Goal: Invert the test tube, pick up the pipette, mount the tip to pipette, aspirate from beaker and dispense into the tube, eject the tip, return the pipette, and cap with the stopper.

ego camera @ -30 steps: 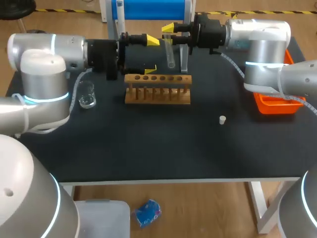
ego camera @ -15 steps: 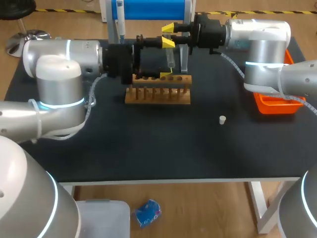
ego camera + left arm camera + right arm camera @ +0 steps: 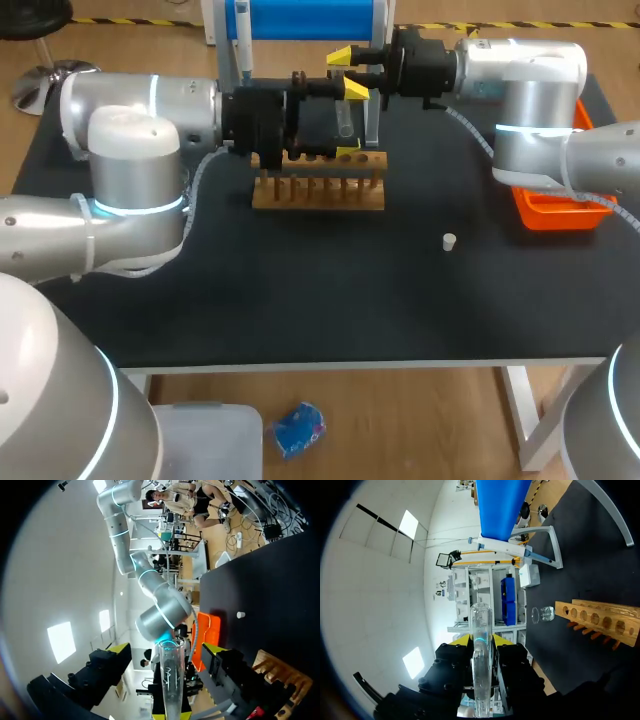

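Right gripper (image 3: pixel 479 641) is clamping the clear glass test tube (image 3: pixel 346 118) above the wooden holed rack (image 3: pixel 318 190) | left gripper (image 3: pixel 167 650) is straddling it, fingers spread wide | tube markings are proving illegible | small glass beaker (image 3: pixel 542 614) is sitting near the rack, contents unclear

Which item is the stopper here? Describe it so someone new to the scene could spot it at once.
Find the wooden rack at the middle of the black table, then look toward the orange tray at the table's right edge. Between them, nearer the front edge, sits the stopper. It is tiny and white, alone on bare table, touching nothing.
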Robot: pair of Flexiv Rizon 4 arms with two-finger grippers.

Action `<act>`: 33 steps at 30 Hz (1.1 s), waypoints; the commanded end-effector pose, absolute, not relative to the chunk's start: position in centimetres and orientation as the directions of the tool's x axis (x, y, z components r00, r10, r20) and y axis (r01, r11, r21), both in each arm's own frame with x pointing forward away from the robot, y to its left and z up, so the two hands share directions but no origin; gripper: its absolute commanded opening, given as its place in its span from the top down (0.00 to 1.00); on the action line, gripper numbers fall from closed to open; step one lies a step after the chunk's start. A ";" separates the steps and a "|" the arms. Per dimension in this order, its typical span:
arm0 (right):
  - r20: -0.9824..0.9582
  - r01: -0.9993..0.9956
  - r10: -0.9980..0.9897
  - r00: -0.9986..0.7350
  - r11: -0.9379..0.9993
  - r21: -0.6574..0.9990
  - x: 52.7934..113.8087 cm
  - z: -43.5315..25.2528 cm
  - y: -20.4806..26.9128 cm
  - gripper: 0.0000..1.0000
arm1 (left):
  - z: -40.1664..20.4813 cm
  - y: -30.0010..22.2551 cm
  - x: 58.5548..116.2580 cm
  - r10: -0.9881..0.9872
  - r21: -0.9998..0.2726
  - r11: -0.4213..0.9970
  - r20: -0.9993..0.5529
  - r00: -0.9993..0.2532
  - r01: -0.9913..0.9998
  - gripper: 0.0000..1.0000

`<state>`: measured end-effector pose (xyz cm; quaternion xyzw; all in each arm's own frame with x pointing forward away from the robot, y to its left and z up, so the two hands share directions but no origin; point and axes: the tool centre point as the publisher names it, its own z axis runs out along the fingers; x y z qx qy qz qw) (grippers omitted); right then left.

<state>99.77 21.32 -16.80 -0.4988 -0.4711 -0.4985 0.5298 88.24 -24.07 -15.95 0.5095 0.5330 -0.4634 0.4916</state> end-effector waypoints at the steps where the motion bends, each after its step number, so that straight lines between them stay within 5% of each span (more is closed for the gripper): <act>1: 0.997 0.998 -0.056 0.058 0.005 -0.058 99.7 -16.7 21.2 1.00 | -15.9 -24.3 89.1 0.099 0.004 0.027 -0.995 0.002 1.000 0.51; 2: 0.997 0.998 -0.056 0.058 0.005 -0.058 99.7 -16.7 21.2 1.00 | -15.9 -24.3 89.1 0.099 0.004 0.025 -0.995 0.002 1.000 0.57; 6: 0.997 0.998 -0.056 0.058 0.005 -0.058 99.7 -16.7 21.2 1.00 | -15.9 -24.3 89.2 0.103 0.005 0.014 -0.995 0.004 1.000 0.52; 11: 0.997 0.998 -0.056 0.058 0.005 -0.058 99.7 -16.7 21.2 1.00 | -15.9 -24.3 89.2 0.104 0.006 0.007 -0.995 0.005 1.000 0.57; 14: 0.997 0.998 -0.056 0.058 0.005 -0.058 99.7 -16.7 21.2 1.00 | -16.0 -24.1 89.2 0.105 0.006 0.007 -0.994 0.005 1.000 0.75; 15: 0.997 0.998 -0.056 0.058 0.005 -0.058 99.7 -16.7 21.2 1.00 | -16.0 -24.1 89.2 0.105 0.005 0.008 -0.994 0.004 1.000 0.95; 16: 0.997 0.998 -0.056 0.058 0.005 -0.058 99.7 -16.7 21.2 1.00 | -16.1 -24.0 89.2 0.103 0.003 0.014 -0.995 0.001 1.000 1.00; 26: 0.997 0.998 -0.056 0.058 0.005 -0.058 99.7 -16.7 21.2 1.00 | -16.4 -23.8 89.1 0.042 -0.024 -0.001 -0.999 -0.024 1.000 1.00; 27: 0.997 0.998 -0.056 0.058 0.005 -0.058 99.7 -16.7 21.2 0.56 | -16.4 -23.8 89.1 0.042 -0.024 -0.001 -0.999 -0.024 1.000 1.00; 28: 0.997 0.998 -0.056 0.058 0.005 -0.058 99.7 -16.7 21.2 0.00 | -16.4 -23.8 89.1 0.042 -0.024 -0.001 -0.999 -0.024 1.000 1.00; 33: 0.997 0.998 -0.056 0.058 0.005 -0.058 99.7 -16.7 21.2 0.00 | -16.4 -23.8 89.1 0.042 -0.024 -0.001 -0.999 -0.024 1.000 1.00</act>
